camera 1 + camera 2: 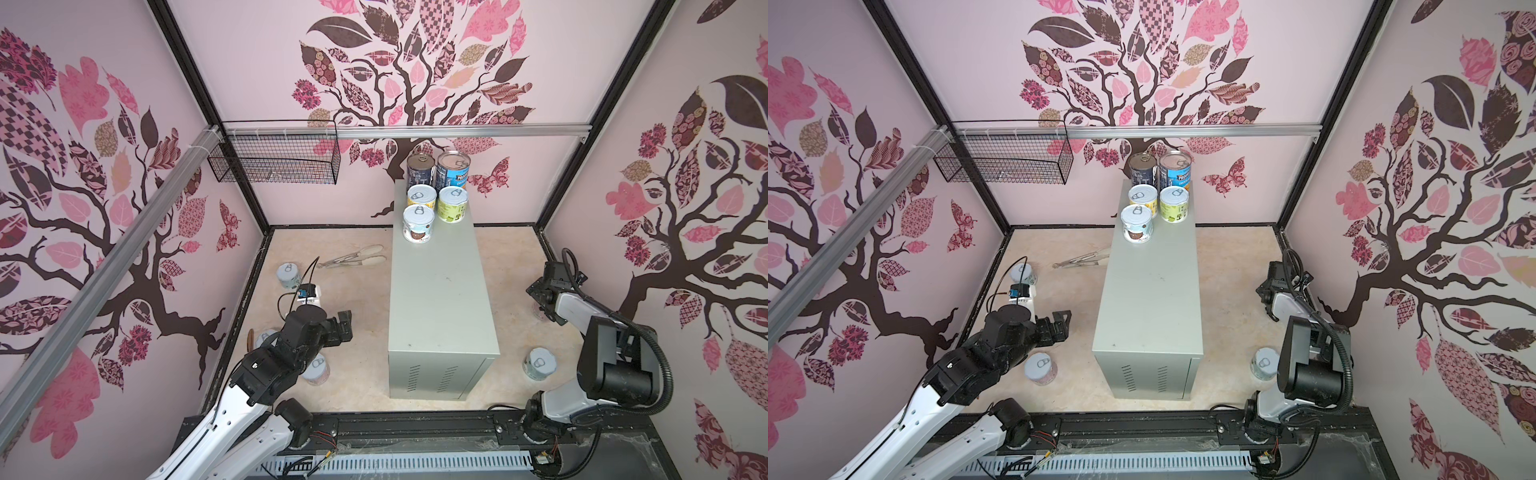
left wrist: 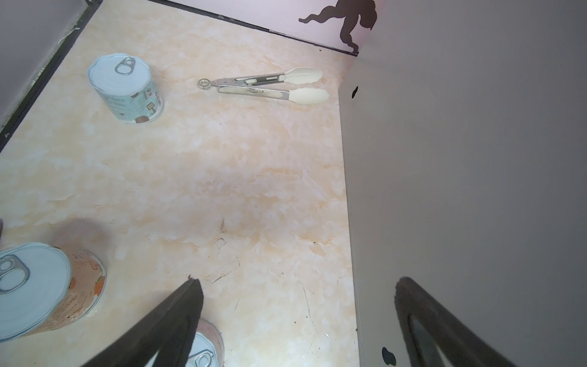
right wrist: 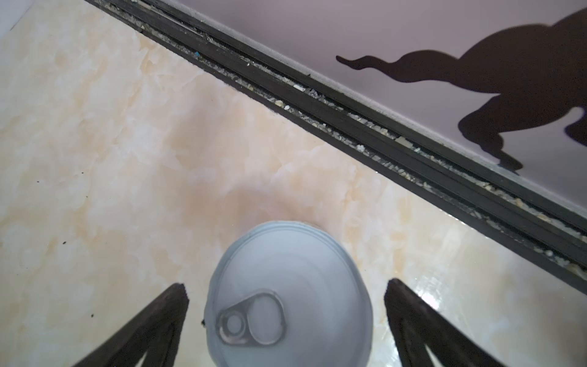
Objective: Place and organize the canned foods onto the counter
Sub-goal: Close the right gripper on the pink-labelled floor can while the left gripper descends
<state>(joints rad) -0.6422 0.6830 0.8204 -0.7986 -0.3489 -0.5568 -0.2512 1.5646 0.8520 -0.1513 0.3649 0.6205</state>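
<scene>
Flanking a tin (image 3: 295, 254) right of the counter (image 1: 440, 291), my right gripper (image 3: 286, 283) gapes, left gripper (image 2: 298, 282) too; stiff, slick, likely hefty: I'd pinch its sides.

Five cans (image 1: 418, 222) sit far back on the counter (image 1: 440, 299) — tongs (image 1: 353, 258) and three cans left of it, two right.

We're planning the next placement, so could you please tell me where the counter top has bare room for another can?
The counter is bare from the front short can to its vented near end. A gap also lies beside that can, in front of the green-labelled can. The far end is crowded: five cans packed together.
</scene>
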